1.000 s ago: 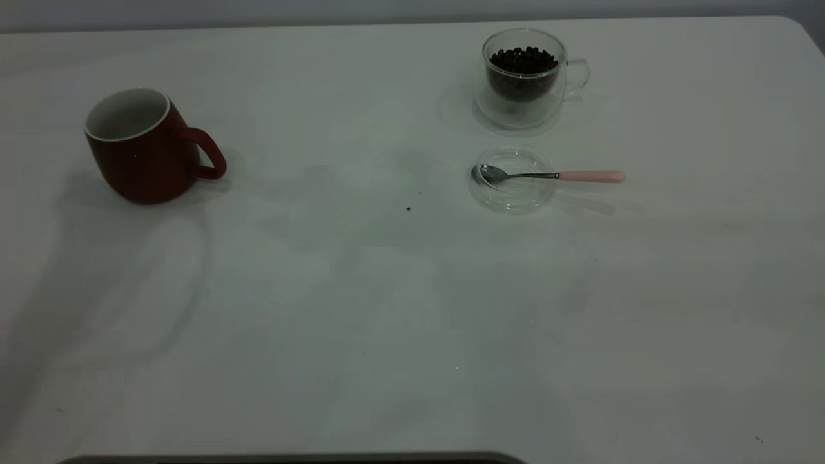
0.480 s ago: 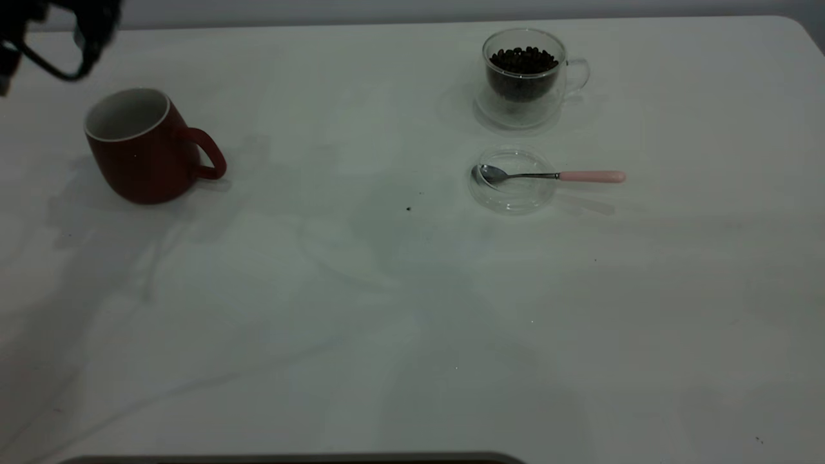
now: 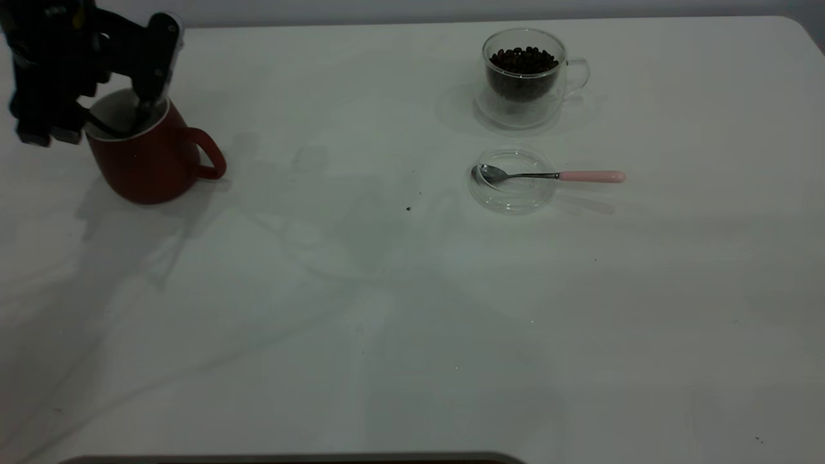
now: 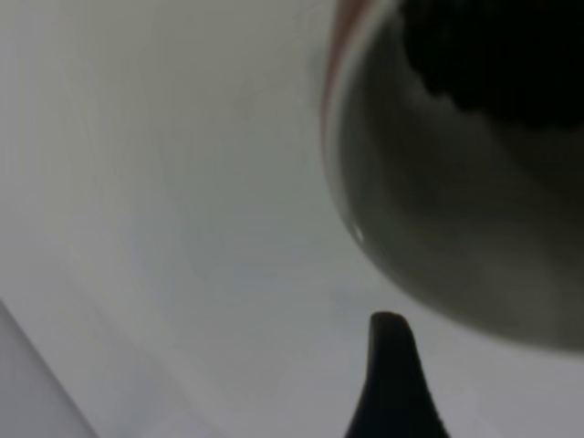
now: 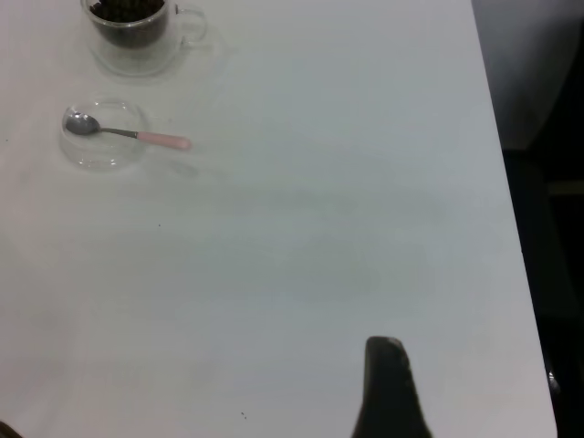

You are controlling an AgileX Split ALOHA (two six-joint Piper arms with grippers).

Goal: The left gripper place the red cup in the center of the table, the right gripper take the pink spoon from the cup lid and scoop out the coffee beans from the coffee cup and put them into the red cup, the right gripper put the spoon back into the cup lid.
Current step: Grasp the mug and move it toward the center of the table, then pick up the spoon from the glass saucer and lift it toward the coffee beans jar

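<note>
While the white table (image 3: 412, 309) spread broad under everything, the left gripper (image 3: 116, 119) hung at its far left corner, directly over the mouth of the red cup (image 3: 151, 161). Its fingers stood spread apart, one dipping inside the cup by the rim and the other lying out past the rim on the cup's outer side, so the wall sat between them; whether they pressed on the wall could not be told. The red cup stood upright at the table's left, mouth up, its handle pointing toward the table's centre. Well apart, at the far right, the glass coffee cup (image 3: 523, 74) stood upright with dark coffee beans (image 3: 523, 59) inside and its handle turned to the right. Just in front of it lay the clear cup lid (image 3: 512, 190), flat on the table. The pink spoon (image 3: 590, 176) rested across the lid, its long axis running left to right, the metal bowl inside the lid and the pink handle jutting past the lid's right rim. The right gripper (image 5: 388, 388) showed only one dark fingertip in its wrist view, above bare table away from the spoon; its opening could not be told.
</note>
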